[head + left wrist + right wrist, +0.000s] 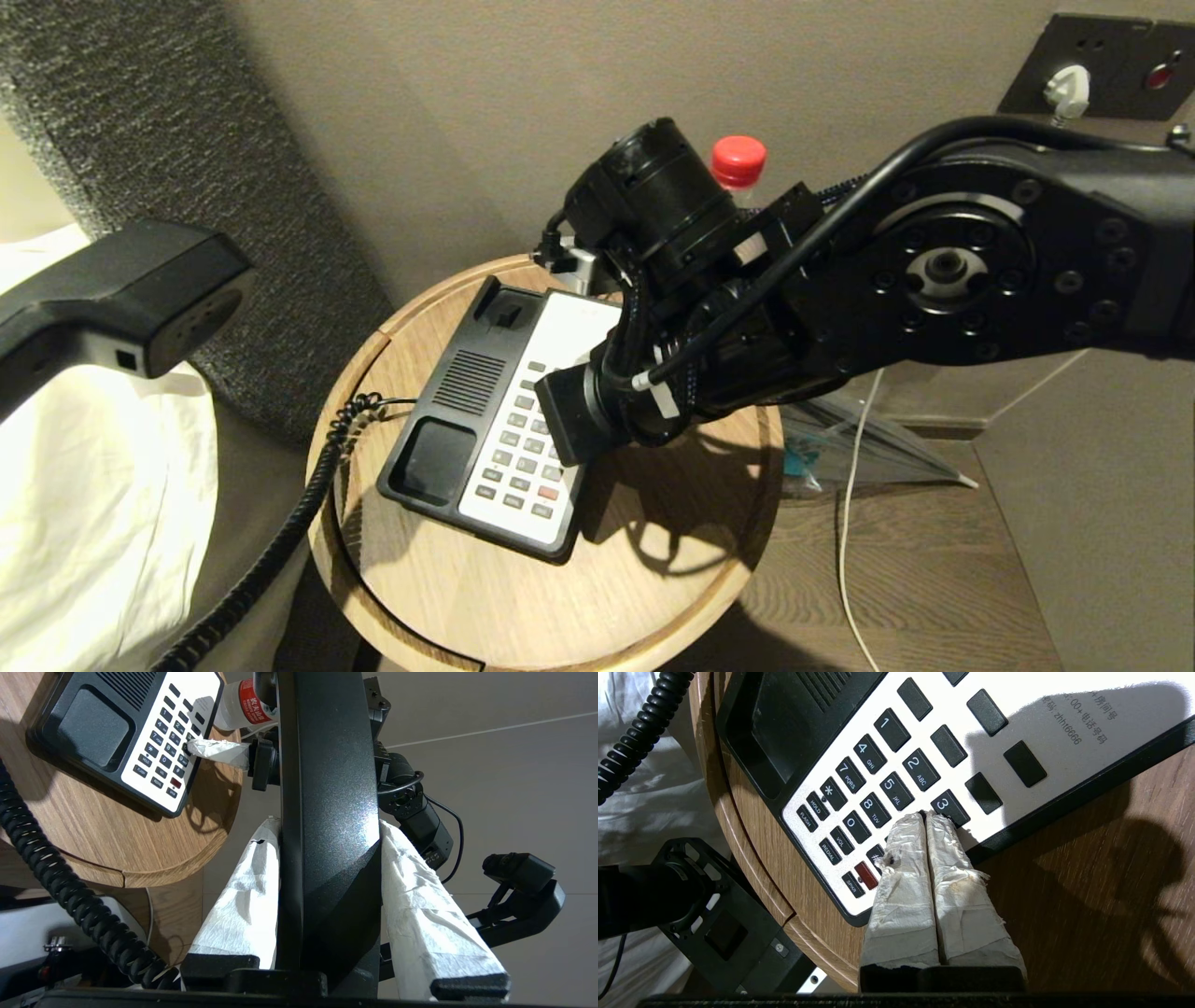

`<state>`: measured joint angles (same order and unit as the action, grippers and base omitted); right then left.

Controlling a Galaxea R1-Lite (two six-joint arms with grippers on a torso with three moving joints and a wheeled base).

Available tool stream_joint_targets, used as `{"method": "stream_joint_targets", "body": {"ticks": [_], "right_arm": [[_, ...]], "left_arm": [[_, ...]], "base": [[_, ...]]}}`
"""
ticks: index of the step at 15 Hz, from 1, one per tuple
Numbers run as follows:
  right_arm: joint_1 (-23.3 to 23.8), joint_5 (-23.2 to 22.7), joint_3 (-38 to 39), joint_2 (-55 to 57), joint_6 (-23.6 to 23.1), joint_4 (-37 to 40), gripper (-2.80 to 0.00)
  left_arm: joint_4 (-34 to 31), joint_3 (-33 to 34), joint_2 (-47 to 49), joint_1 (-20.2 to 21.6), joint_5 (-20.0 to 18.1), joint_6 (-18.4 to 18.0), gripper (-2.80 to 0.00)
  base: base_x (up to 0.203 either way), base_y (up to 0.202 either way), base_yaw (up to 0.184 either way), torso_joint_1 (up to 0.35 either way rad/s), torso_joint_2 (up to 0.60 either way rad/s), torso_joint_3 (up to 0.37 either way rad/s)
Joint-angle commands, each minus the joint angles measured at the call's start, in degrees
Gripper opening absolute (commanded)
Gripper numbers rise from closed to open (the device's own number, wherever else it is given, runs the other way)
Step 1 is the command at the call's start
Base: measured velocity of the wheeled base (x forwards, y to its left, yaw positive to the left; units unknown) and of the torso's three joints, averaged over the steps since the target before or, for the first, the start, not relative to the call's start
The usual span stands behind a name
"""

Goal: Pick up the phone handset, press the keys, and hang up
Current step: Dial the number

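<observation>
On the round wooden side table (448, 597), black-and-white phone base (467, 411), cradle bare. Off to the left and lifted clear, phone handset (327, 812), clamped between the paper-wrapped fingers (243, 905) of the left gripper (327, 896); coiled cord (280, 541) trailing down past the table edge. Over the keypad (878, 788), right gripper (928, 816), wrapped fingers pressed together with nothing between them, tips on the keys just beside the 3. Behind the arm, red-capped bottle (738, 161).
</observation>
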<state>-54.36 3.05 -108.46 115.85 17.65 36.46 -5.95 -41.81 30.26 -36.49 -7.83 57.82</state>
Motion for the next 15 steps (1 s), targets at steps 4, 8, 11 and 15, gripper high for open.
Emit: {"method": "stream_joint_targets", "body": {"ticks": [4, 8, 11, 15], "right_arm": [[0.48, 0.03, 0.1, 0.52, -0.07, 0.19, -2.8], [0.66, 0.03, 0.88, 0.52, -0.07, 0.19, -2.8], [0.66, 0.03, 0.7, 0.34, -0.07, 0.19, -2.8], [0.53, -0.06, 0.17, -1.09, 0.04, 0.36, -2.8]], "left_arm": [[0.15, 0.07, 0.1, 0.01, -0.01, 0.36, -2.8], [0.06, 0.15, 0.07, 0.01, 0.0, 0.28, -2.8], [-0.12, 0.15, -0.11, 0.01, -0.08, 0.3, -2.8], [-0.22, 0.15, -0.2, 0.01, -0.08, 0.36, -2.8]], "base": [[0.0, 0.0, 0.0, 0.0, 0.0, 0.0], [0.0, 0.0, 0.0, 0.0, 0.0, 0.0], [0.0, 0.0, 0.0, 0.0, 0.0, 0.0], [0.0, 0.0, 0.0, 0.0, 0.0, 0.0]]}}
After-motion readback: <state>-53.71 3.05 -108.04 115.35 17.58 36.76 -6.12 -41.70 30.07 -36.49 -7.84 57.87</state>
